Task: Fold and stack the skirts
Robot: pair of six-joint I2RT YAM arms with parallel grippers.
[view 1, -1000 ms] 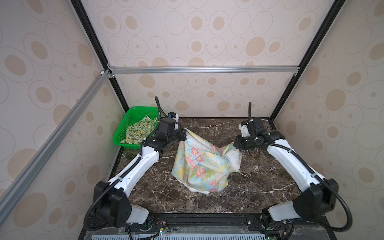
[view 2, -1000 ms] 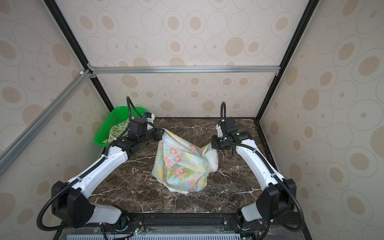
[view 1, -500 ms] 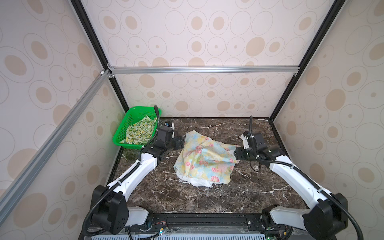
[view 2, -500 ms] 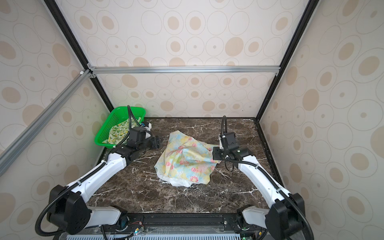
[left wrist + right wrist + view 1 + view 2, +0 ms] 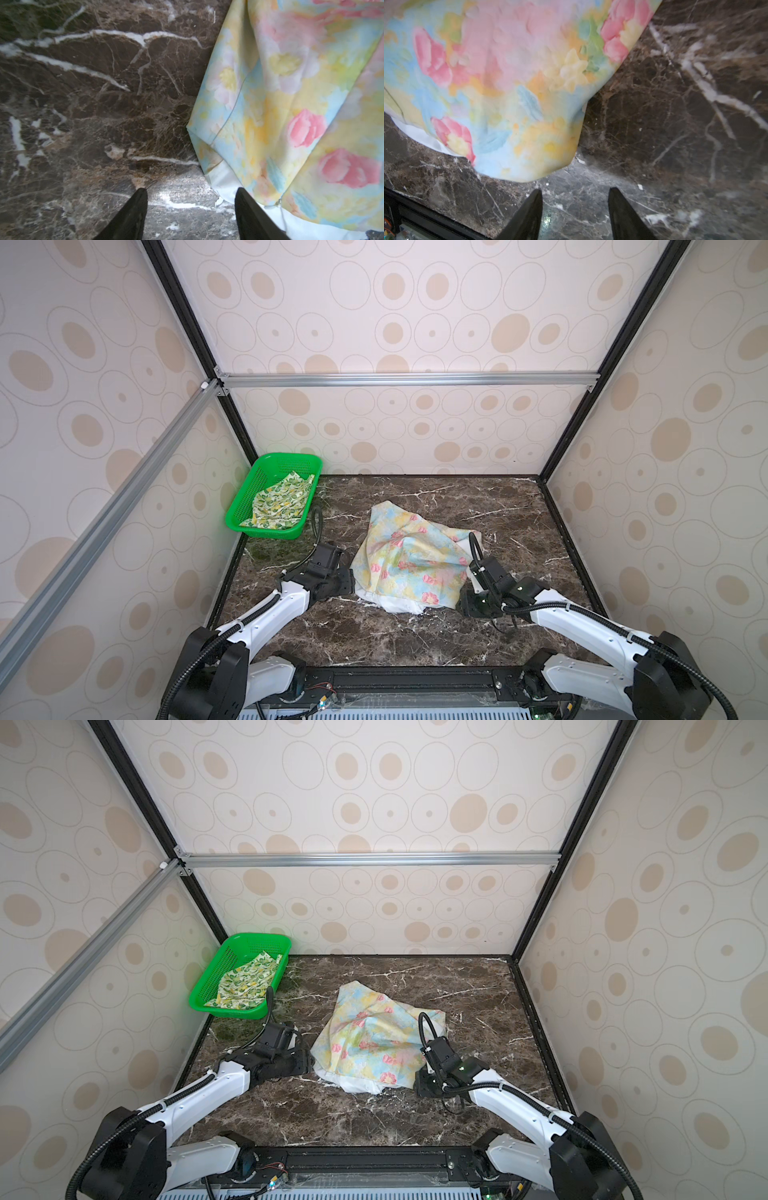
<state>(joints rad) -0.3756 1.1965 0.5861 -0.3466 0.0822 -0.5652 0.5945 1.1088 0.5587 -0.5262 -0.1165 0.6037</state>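
The pastel blue-yellow skirt (image 5: pixel 409 562) (image 5: pixel 374 1044) with pink flowers lies rumpled in the middle of the marble table, with white lining showing at its front edge. My left gripper (image 5: pixel 352 578) (image 5: pixel 309 1064) rests low at the skirt's left edge. It is open in the left wrist view (image 5: pixel 191 193), one finger beside the white lining and nothing between the fingers. My right gripper (image 5: pixel 460 608) (image 5: pixel 416 1085) sits at the skirt's front right corner, open (image 5: pixel 575 193) and just short of the cloth (image 5: pixel 500 87). The lemon-print skirt (image 5: pixel 280 506) (image 5: pixel 245 984) lies in the basket.
The green mesh basket (image 5: pixel 291 456) (image 5: pixel 257 936) stands at the back left corner against the wall. Black frame posts and patterned walls close in the table (image 5: pixel 415 639) on three sides. A black rail runs along the front edge.
Both grippers have opened and let go of the floral skirt, which dropped from hanging between them onto the table. Both arms have lowered and drawn back toward the front.
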